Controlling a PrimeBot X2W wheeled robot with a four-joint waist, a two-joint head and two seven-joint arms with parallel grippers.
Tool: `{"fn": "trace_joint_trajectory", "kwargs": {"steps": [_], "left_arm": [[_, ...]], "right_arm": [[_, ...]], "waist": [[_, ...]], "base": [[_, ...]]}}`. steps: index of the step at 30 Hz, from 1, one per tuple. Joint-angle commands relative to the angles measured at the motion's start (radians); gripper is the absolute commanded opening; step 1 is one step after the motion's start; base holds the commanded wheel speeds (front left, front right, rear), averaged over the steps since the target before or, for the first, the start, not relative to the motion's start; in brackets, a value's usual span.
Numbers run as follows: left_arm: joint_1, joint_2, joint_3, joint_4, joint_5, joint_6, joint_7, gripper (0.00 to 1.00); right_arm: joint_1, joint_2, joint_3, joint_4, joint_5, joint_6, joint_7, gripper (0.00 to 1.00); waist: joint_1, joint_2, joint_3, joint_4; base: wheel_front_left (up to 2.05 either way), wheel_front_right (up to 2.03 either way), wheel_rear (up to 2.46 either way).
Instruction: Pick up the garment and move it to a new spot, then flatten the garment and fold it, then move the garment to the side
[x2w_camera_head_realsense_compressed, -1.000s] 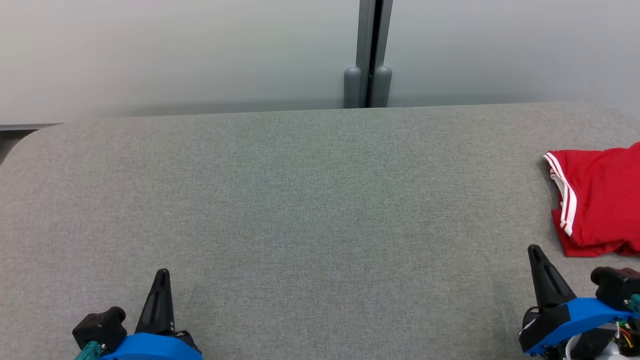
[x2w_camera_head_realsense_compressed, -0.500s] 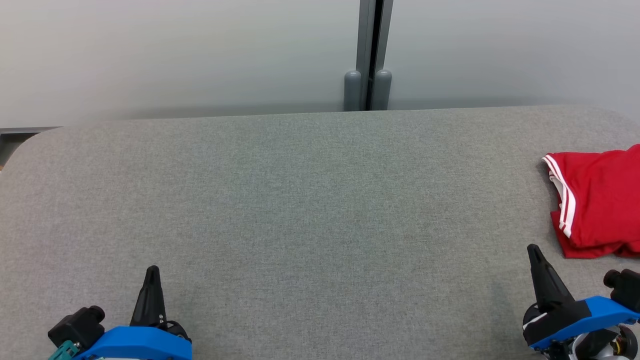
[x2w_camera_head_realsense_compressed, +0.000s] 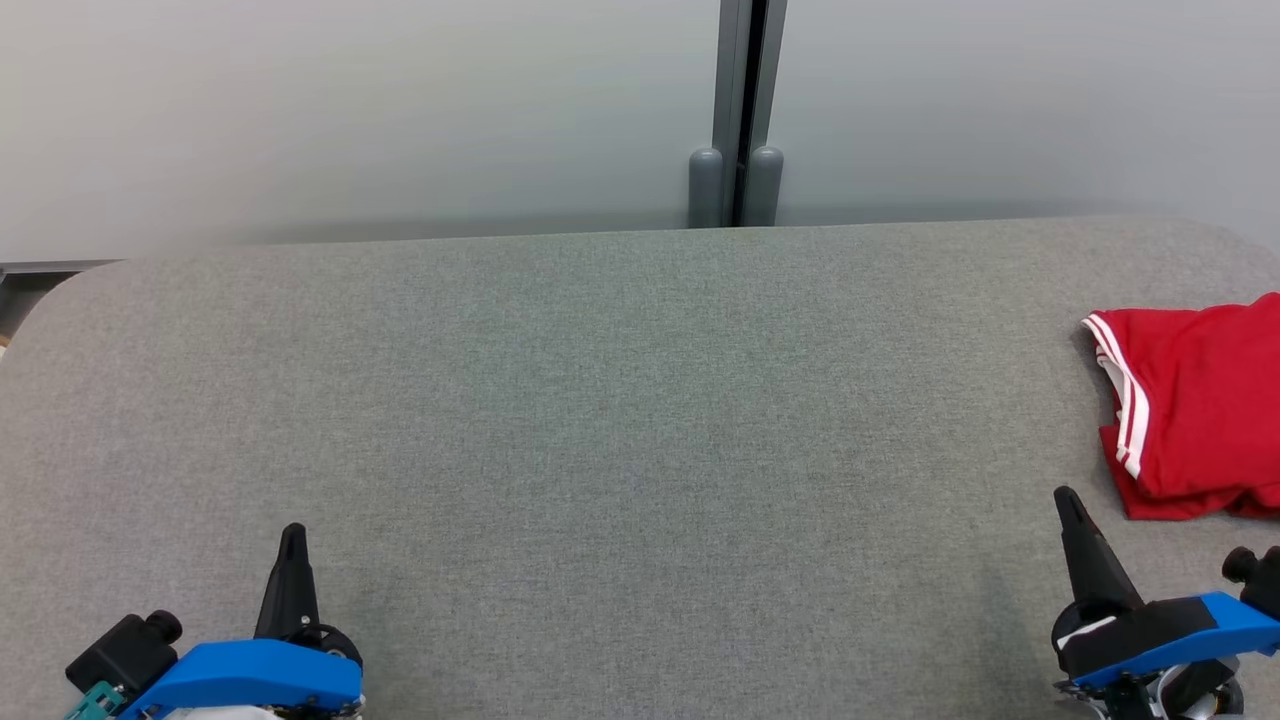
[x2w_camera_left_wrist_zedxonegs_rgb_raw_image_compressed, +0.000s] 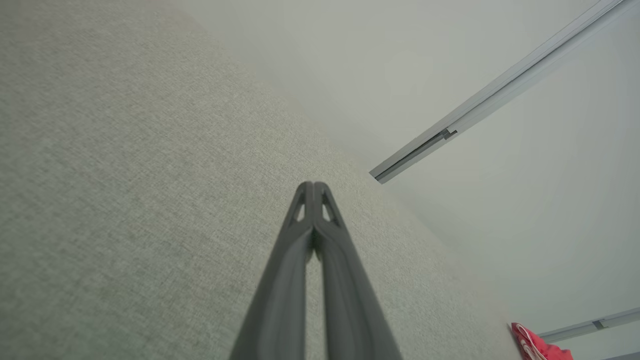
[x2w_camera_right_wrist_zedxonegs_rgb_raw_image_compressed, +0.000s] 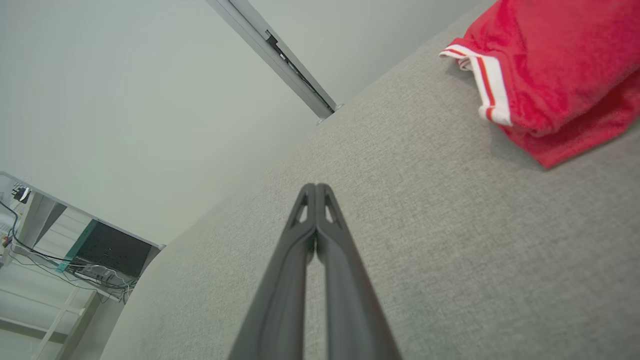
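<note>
The garment (x2w_camera_head_realsense_compressed: 1195, 405) is red with white stripes along one hem and lies folded at the right edge of the grey table (x2w_camera_head_realsense_compressed: 620, 420). In the right wrist view the garment (x2w_camera_right_wrist_zedxonegs_rgb_raw_image_compressed: 555, 70) sits at the upper right, and the left wrist view catches a corner of the garment (x2w_camera_left_wrist_zedxonegs_rgb_raw_image_compressed: 537, 347) at the bottom right. My right gripper (x2w_camera_head_realsense_compressed: 1065, 497) is shut and empty, just in front of the garment and apart from it. My left gripper (x2w_camera_head_realsense_compressed: 292, 530) is shut and empty near the table's front left. Both wrist views show the fingers pressed together, the left gripper (x2w_camera_left_wrist_zedxonegs_rgb_raw_image_compressed: 312, 186) and the right gripper (x2w_camera_right_wrist_zedxonegs_rgb_raw_image_compressed: 316, 187).
A pale wall with a grey vertical post (x2w_camera_head_realsense_compressed: 737, 110) runs behind the table. The table's rounded left corner (x2w_camera_head_realsense_compressed: 60, 290) is in view. A desk with cables (x2w_camera_right_wrist_zedxonegs_rgb_raw_image_compressed: 75, 260) stands off the table's far side in the right wrist view.
My left gripper has moved left and slightly up in the head view. My right gripper's body has stayed at about the same height. The head camera has tilted slightly, shifting the table's far edge down.
</note>
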Motion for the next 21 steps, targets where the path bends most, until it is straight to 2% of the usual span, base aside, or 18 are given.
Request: {"fn": "trace_joint_trajectory", "kwargs": {"steps": [1,21], "left_arm": [[-0.029,0.002,0.008,-0.017,-0.027,-0.003,0.006,0.00],[-0.041,-0.008,0.037,-0.043,-0.250,-0.005,0.071,0.00]], "right_arm": [[-0.025,-0.001,-0.003,-0.008,0.031,0.000,0.002,0.00],[-0.037,0.009,-0.006,0.004,0.271,0.000,0.022,0.00]], "waist": [[0.0000,0.0000,-0.001,0.000],[-0.0001,0.0000,-0.013,0.001]], "base": [[0.00,0.00,0.00],[0.00,0.00,0.00]]}}
